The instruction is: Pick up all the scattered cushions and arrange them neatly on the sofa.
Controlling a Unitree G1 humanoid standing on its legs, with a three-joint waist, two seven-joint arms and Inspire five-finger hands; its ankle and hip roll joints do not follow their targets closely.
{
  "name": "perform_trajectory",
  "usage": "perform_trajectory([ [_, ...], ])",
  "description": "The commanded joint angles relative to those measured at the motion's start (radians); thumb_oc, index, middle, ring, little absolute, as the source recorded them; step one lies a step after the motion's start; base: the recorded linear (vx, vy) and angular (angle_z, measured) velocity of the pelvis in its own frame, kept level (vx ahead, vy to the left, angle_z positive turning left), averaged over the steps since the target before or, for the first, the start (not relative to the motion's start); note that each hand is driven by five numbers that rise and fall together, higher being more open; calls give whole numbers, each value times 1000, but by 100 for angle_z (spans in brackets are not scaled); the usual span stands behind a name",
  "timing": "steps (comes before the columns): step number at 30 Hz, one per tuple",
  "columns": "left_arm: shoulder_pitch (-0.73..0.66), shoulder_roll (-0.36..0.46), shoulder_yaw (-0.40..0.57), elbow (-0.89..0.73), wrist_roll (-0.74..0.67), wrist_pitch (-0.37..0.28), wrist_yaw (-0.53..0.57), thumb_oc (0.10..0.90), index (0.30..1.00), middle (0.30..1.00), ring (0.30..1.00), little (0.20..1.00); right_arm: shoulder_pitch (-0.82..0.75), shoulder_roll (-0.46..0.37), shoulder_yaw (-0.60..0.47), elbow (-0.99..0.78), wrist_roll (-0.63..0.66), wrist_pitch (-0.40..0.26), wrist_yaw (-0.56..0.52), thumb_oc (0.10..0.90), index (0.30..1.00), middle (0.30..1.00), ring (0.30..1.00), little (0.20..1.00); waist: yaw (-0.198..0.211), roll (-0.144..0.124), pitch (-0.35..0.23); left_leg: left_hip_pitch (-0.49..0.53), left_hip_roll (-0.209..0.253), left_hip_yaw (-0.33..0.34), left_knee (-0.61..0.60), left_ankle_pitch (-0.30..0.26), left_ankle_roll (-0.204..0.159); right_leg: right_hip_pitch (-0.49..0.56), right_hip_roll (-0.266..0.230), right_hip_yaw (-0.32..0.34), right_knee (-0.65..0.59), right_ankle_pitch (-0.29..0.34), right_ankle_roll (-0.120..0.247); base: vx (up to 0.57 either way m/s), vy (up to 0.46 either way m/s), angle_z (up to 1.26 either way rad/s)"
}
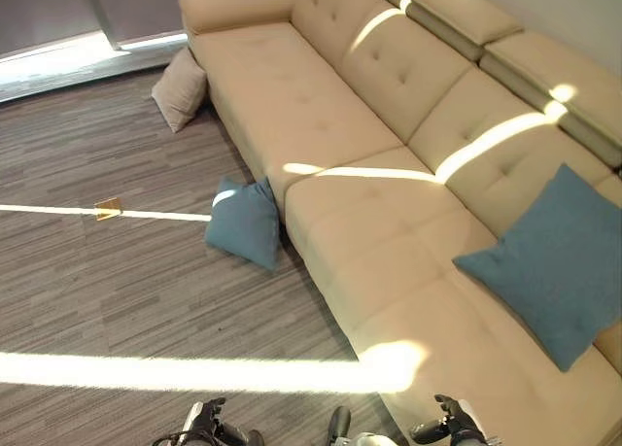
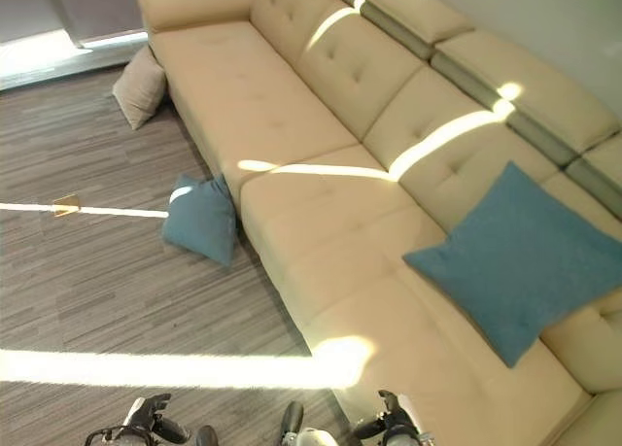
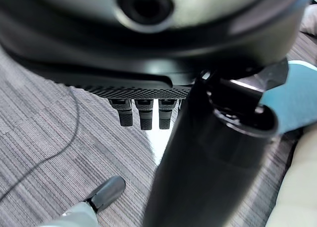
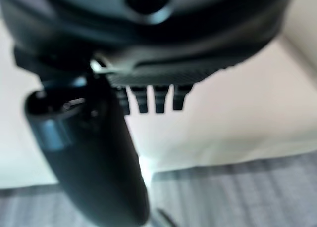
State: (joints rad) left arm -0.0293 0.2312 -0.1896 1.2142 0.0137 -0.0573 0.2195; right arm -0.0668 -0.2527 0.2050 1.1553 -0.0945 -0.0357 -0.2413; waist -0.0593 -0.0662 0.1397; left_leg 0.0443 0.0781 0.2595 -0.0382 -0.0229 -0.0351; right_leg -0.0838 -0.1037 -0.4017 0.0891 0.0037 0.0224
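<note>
Both hands are seen at the 6 o'clock edge of the head views: the left hand (image 1: pixel 206 422) over the floor and the right hand (image 1: pixel 455 422) at the near corner of the sofa (image 1: pixel 369 242). In the wrist views each hand's fingers (image 3: pixel 146 113) are shown hanging straight and relaxed, with nothing held between them and the thumb.

Long and L-shaped, the sofa is upholstered in smooth cream material with button-tufted seat and back panels and padded headrests; it is stretched from 11 o'clock to 5 o'clock. One large square blue cushion (image 2: pixel 520 261) of woven fabric is propped on the seat against the backrest at 3 o'clock. A smaller blue cushion (image 1: pixel 243 223) is found on the floor, leaning against the sofa's front near the centre. A beige cushion (image 1: pixel 181 88) is leaned on the floor against the sofa's far end at 11 o'clock. The floor (image 1: pixel 107 291) is covered in grey, finely striped carpet crossed by bands of sunlight.
</note>
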Motion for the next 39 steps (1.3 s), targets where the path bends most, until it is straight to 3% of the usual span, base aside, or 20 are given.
perform_trajectory([
  [1,-5,81,50,-2,3,-8,18,800,900,900,900,900,-28,-18,25,-37,0,-10,-16,800,900,900,900,900,9,-44,-5,-74,-53,-64,59,-107,35,57,-46,136,0,-76,71,35,79,25],
  [3,-7,102,60,-5,-8,-11,26,800,900,900,900,900,-29,-15,44,-70,-6,-9,-10,800,900,900,900,900,-8,-39,1,-54,-73,-115,20,-94,42,-6,18,276,43,-76,76,116,95,67],
  [4,-11,107,59,-11,-16,-15,27,800,900,900,900,900,-27,-24,54,-75,-10,-2,-8,800,900,900,900,900,-24,-36,5,-41,-89,-154,2,-79,40,-48,74,382,31,-71,81,138,70,115],
  [7,-28,102,34,-4,0,-21,24,800,900,900,900,900,-18,-28,54,-54,-3,-1,-7,800,900,900,900,900,-36,-38,11,-23,-112,-212,2,-88,37,-33,93,419,12,-73,66,182,-37,97],
  [10,-26,83,30,-20,-29,-23,12,800,900,900,900,900,-21,-23,24,-21,31,-1,-3,800,900,900,900,900,-42,-45,18,-69,-112,-205,150,-148,2,0,73,389,-18,-74,51,145,-155,138],
  [11,-32,77,28,-28,-40,-20,12,800,900,900,900,900,-32,-30,20,-16,35,2,-9,800,900,900,900,900,-35,-57,41,-155,-101,-179,294,-135,-18,21,53,360,-30,-75,38,39,-71,117],
  [12,-32,76,26,-25,-37,-18,13,800,900,900,900,900,-36,-32,20,-12,37,3,-12,800,900,900,900,900,-30,-60,48,-195,-88,-163,344,-126,-21,32,48,346,-37,-81,31,147,-35,82],
  [14,-20,73,23,-11,-24,-12,7,800,900,900,900,900,-27,-30,22,-6,32,6,-13,800,900,900,900,900,-19,-68,32,-228,-59,-125,284,-125,-6,79,37,323,-81,-95,37,330,42,56],
  [15,-11,78,26,-2,-16,-9,5,800,900,900,900,900,-20,-27,23,1,31,9,-12,800,900,900,900,900,-9,-68,20,-261,-36,-118,214,-70,-6,103,43,321,-104,-108,43,295,57,40],
  [18,-8,82,24,0,-17,-12,4,800,900,900,900,900,-9,-24,24,10,30,11,-15,800,900,900,900,900,5,-69,19,-326,-18,-110,161,-7,-19,139,46,323,-123,-136,43,318,132,3],
  [19,-2,84,29,12,-12,-8,1,800,900,900,900,900,-2,-16,24,18,17,17,-14,800,900,900,900,900,12,-57,11,-305,-19,-129,119,10,-19,150,50,334,-111,-152,43,267,169,-5],
  [22,23,71,14,1,11,-20,15,800,900,900,900,900,7,-5,23,21,10,13,-14,800,900,900,900,900,16,-63,5,-288,-39,-141,119,6,-8,151,34,335,-79,-152,52,271,193,-22],
  [26,61,44,2,-11,31,-9,33,800,900,900,900,900,0,13,31,-8,8,4,-21,800,900,900,900,900,45,-82,22,-231,-83,-162,135,-50,42,96,-9,355,134,-78,89,215,174,-30],
  [29,65,59,0,-25,39,-7,44,800,900,900,900,900,-18,12,51,-43,3,1,-22,800,900,900,900,900,40,-66,46,-186,-86,-174,124,-75,74,-1,-8,379,324,-5,88,202,175,-2],
  [30,71,61,-2,-36,37,-14,56,800,900,900,900,900,-21,9,57,-73,-1,-5,-28,800,900,900,900,900,44,-58,54,-153,-89,-176,126,-103,87,-40,-28,352,376,12,89,296,171,30],
  [33,72,58,-9,-39,40,-14,54,800,900,900,900,900,-30,7,67,-84,-7,-14,-27,800,900,900,900,900,31,-57,48,-78,-105,-200,97,-131,87,-102,22,310,271,-50,71,448,96,17],
  [36,69,73,-5,-24,60,-17,34,800,900,900,900,900,-21,-10,64,-78,-2,-11,-18,800,900,900,900,900,-11,-71,57,24,-152,-249,49,-159,75,-152,92,271,37,-17,93,439,13,19],
  [37,70,71,-4,-24,64,-24,37,800,900,900,900,900,-13,-16,59,-76,-5,-11,-22,800,900,900,900,900,-14,-69,62,33,-156,-253,59,-169,73,-140,87,266,32,-14,98,436,-1,88],
  [38,78,65,-22,-24,91,-21,36,800,900,900,900,900,13,-13,43,-70,14,-11,-17,800,900,900,900,900,-33,-72,51,53,-163,-265,68,-183,63,-123,113,321,26,-15,76,339,-31,109],
  [39,80,61,-25,-20,98,-21,34,800,900,900,900,900,20,-15,36,-63,15,-9,-20,800,900,900,900,900,-33,-69,46,59,-161,-269,83,-191,54,-107,113,317,16,-17,70,439,-87,121],
])
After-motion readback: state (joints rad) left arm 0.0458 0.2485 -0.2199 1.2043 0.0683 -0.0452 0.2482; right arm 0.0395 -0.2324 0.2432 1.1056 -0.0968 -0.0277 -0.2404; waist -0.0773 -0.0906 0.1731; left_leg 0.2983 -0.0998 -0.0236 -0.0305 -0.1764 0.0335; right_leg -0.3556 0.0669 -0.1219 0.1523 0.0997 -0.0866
